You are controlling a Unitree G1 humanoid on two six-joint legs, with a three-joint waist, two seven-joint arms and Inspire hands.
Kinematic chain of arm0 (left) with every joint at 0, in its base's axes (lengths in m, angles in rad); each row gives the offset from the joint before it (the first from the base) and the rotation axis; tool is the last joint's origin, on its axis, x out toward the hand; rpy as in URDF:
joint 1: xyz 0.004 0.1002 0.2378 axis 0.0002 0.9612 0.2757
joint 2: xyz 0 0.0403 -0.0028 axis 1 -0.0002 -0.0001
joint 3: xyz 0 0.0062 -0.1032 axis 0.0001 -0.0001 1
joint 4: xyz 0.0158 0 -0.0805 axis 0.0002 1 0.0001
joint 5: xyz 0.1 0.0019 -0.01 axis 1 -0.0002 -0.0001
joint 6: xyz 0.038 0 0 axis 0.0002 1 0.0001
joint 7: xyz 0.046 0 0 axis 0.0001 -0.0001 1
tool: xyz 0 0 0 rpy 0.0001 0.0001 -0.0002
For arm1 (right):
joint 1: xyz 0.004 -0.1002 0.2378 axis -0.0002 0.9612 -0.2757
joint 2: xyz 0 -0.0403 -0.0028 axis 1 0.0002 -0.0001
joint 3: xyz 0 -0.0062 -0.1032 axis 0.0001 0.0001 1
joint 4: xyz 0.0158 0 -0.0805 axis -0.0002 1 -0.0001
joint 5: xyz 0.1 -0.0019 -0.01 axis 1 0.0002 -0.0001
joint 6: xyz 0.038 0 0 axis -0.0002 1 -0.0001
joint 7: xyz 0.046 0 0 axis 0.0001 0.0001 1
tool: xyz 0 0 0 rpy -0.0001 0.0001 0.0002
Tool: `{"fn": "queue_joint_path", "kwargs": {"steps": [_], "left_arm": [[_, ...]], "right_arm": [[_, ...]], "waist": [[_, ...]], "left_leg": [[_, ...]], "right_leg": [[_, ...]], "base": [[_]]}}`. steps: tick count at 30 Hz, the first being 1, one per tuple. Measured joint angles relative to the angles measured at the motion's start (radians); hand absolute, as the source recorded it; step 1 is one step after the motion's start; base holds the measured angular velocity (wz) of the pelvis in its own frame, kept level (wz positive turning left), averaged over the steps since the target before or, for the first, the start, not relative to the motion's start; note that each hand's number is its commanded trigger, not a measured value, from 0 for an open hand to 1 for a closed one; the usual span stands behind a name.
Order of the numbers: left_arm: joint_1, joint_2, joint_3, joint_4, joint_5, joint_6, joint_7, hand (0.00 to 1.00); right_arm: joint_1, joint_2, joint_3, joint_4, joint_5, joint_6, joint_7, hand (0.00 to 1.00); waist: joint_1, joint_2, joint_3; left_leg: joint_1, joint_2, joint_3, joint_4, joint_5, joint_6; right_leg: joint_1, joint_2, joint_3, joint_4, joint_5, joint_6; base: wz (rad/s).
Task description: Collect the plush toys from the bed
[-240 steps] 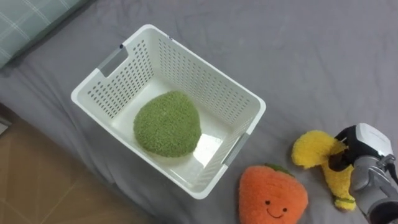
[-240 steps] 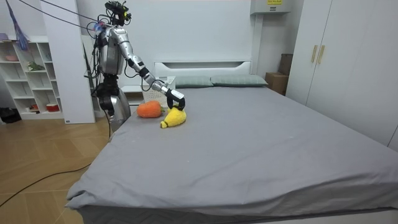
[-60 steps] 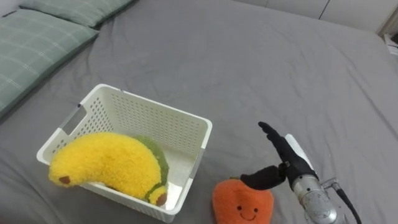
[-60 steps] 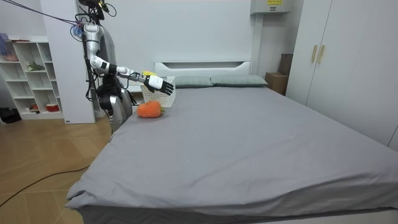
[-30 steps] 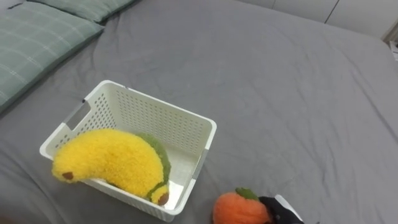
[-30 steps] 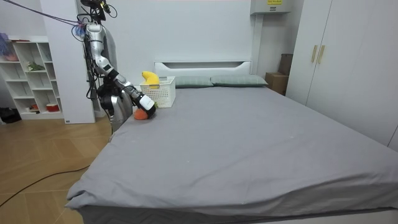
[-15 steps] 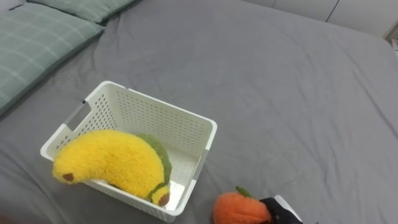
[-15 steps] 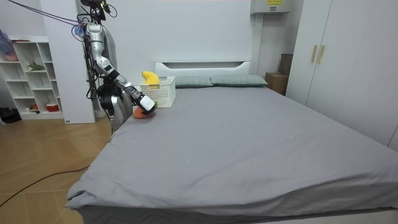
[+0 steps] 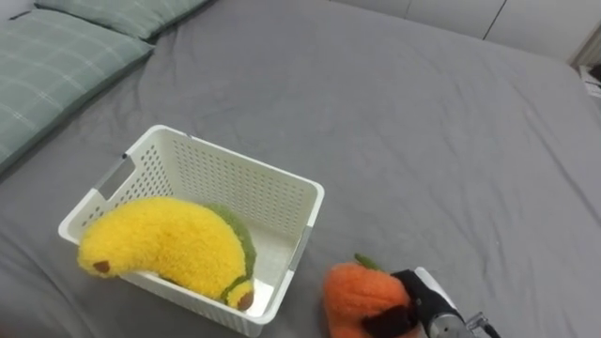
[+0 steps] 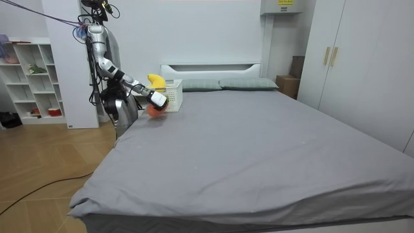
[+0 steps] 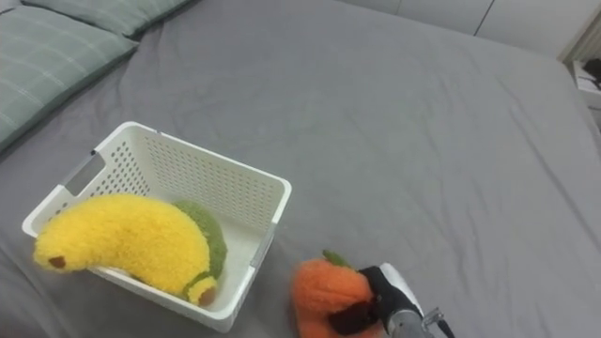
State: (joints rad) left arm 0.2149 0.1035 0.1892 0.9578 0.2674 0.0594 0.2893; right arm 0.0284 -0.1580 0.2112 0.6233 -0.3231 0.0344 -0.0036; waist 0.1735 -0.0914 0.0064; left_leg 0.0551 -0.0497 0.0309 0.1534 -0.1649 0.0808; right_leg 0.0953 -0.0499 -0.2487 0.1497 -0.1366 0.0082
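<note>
The right hand (image 9: 420,299) has its fingers curled round the orange plush toy (image 9: 355,293), and the white basket (image 9: 235,160) to the hand's left is so full of yellow banana toy (image 9: 160,246) that the orange one could bump it and roll out.

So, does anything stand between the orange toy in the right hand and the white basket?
Nothing lies on the bed between them. The right hand holds the orange toy just beside the white basket. Inside, the yellow banana toy covers most of the floor, over a green toy.
</note>
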Motion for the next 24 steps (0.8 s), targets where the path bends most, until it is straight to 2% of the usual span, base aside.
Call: {"fn": "queue_joint_path", "kwargs": {"steps": [6, 13, 17, 24], "left_arm": [[-0.002, 0.001, 0.004, 0.015, 0.001, -0.001, 0.0, 0.0], [0.009, -0.003, 0.006, 0.015, 0.001, 0.001, -0.021, 0.0], [0.009, -0.003, 0.006, 0.012, 0.003, 0.002, -0.035, 0.0], [-0.003, -0.003, 0.006, 0.02, 0.008, 0.001, -0.036, 0.0]], "right_arm": [[0.015, -0.003, -0.002, -0.196, -0.005, 0.01, 0.001, 1.0], [0.03, -0.003, -0.057, -0.445, -0.005, 0.009, -0.001, 1.0], [0.03, -0.004, -0.082, -0.507, -0.005, 0.011, -0.001, 1.0], [0.029, -0.012, -0.087, -0.679, -0.004, 0.011, 0.008, 1.0]], "waist": [[-0.006, 0.005, 0.0008], [-0.008, 0.021, 0.0006], [-0.008, 0.024, -0.0046], [-0.001, 0.025, -0.0041]], "left_leg": [[-0.002, 0.001, 0.01, -0.001, 0.0, 0.0], [0.004, 0.001, 0.014, -0.003, 0.0, 0.001], [0.004, 0.002, 0.014, -0.009, 0.0, 0.0], [0.006, 0.002, 0.022, -0.008, 0.0, 0.001]], "right_leg": [[-0.008, 0.0, 0.007, 0.001, 0.0, 0.0], [-0.005, 0.001, 0.011, 0.001, 0.0, 0.0], [-0.005, 0.001, 0.011, 0.001, 0.0, 0.0], [-0.01, 0.002, 0.028, 0.002, 0.0, 0.0]], "base": [[-0.05], [-0.01], [0.0], [-0.04]]}}
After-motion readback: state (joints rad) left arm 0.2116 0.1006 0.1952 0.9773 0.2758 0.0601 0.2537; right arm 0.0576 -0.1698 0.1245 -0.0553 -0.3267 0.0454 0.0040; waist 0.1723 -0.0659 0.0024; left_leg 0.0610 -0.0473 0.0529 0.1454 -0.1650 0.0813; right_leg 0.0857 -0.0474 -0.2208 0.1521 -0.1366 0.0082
